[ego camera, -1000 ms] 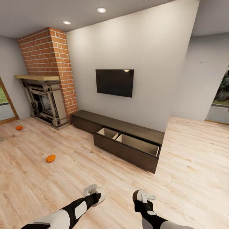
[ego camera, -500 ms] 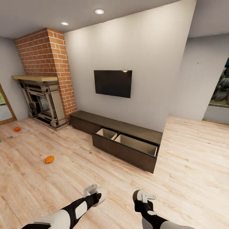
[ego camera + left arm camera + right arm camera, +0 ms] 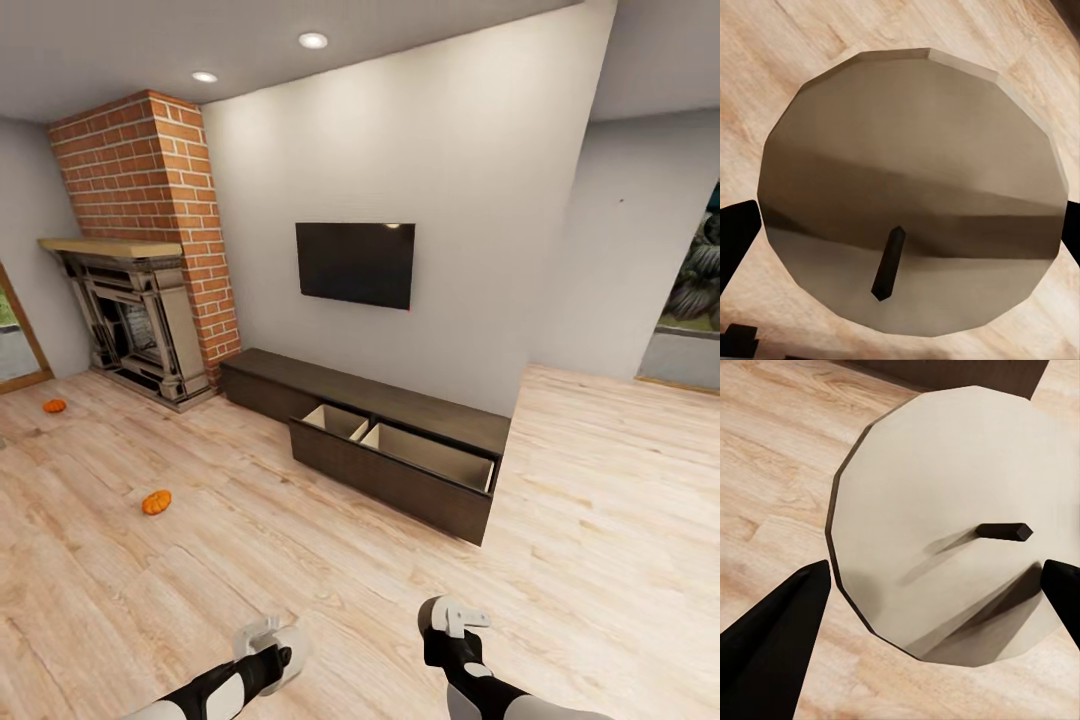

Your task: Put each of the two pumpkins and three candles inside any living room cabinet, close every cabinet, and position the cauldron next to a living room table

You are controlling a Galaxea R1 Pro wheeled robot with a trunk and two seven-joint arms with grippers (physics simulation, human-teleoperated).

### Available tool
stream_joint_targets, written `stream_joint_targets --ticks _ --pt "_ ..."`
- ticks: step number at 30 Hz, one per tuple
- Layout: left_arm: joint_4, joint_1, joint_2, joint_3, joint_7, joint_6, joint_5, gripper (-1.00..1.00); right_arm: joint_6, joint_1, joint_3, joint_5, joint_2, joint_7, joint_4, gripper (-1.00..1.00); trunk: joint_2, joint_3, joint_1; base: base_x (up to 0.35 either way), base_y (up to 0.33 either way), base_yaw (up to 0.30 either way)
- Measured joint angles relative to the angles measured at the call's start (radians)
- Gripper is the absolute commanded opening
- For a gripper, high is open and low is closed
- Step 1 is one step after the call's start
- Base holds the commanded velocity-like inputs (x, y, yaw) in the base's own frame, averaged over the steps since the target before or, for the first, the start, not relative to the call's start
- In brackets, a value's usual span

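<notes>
Two orange pumpkins lie on the wood floor, one (image 3: 156, 502) at mid-left and one (image 3: 54, 406) further off near the fireplace. The long dark cabinet (image 3: 300, 385) stands under the TV with its wide drawer (image 3: 400, 475) pulled out, showing pale insides with nothing in them. My left gripper (image 3: 268, 648) is shut on a pale round candle (image 3: 915, 165) with a dark wick. My right gripper (image 3: 452, 618) is shut on another candle (image 3: 945, 532). Black fingers (image 3: 772, 637) flank each candle. The cauldron and table are out of view.
A red-brick chimney with an ornate grey fireplace (image 3: 135, 320) fills the left corner. A black TV (image 3: 355, 263) hangs on the wall above the cabinet. Open plank floor (image 3: 300, 560) stretches between me and the drawer. A window (image 3: 695, 300) lies far right.
My left arm has dropped lower and pulled back toward me with its candle. The right arm has not moved. The camera shifted slightly a second ago.
</notes>
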Motion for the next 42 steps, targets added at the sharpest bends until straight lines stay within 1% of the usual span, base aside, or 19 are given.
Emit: stream_joint_targets --ticks 5,7,10,14,22,32,42 --pt "0.000 0.000 -0.003 0.000 -0.004 0.000 -0.005 -1.00 0.000 0.000 0.000 0.000 0.000 0.000 0.000 -1.00 0.035 0.018 -0.019 0.000 0.000 -0.152" --pt "0.000 0.000 -0.002 0.000 -0.005 0.000 -0.015 -1.00 0.000 0.000 0.000 0.000 0.000 0.000 0.000 -1.00 0.049 0.026 -0.027 0.000 0.000 -0.208" --pt "0.000 0.000 -0.002 0.000 -0.006 -0.001 -0.049 -1.00 0.000 0.000 0.000 0.000 0.001 0.000 0.000 -1.00 0.070 0.038 -0.038 0.000 0.000 -0.219" --pt "0.000 0.001 -0.002 0.000 -0.006 -0.001 -0.062 -1.00 0.000 0.002 -0.001 0.000 0.001 0.000 0.001 -1.00 0.098 0.053 -0.054 0.000 0.000 -0.223" --pt "0.000 0.001 0.000 0.000 -0.007 0.000 -0.064 -1.00 0.000 0.005 -0.001 0.000 0.001 0.000 0.000 -1.00 0.099 0.061 -0.054 0.000 0.000 -0.199" --pt "0.000 0.001 0.004 0.000 -0.006 0.000 -0.064 -1.00 0.000 0.005 0.000 0.000 0.001 0.000 0.000 -1.00 0.099 0.063 -0.054 0.000 0.000 -0.033" --pt "0.000 0.001 0.004 0.000 -0.006 0.000 -0.064 -1.00 0.000 0.005 -0.001 -0.003 -0.001 -0.002 0.000 -1.00 0.099 0.063 -0.054 0.000 0.000 -0.115"
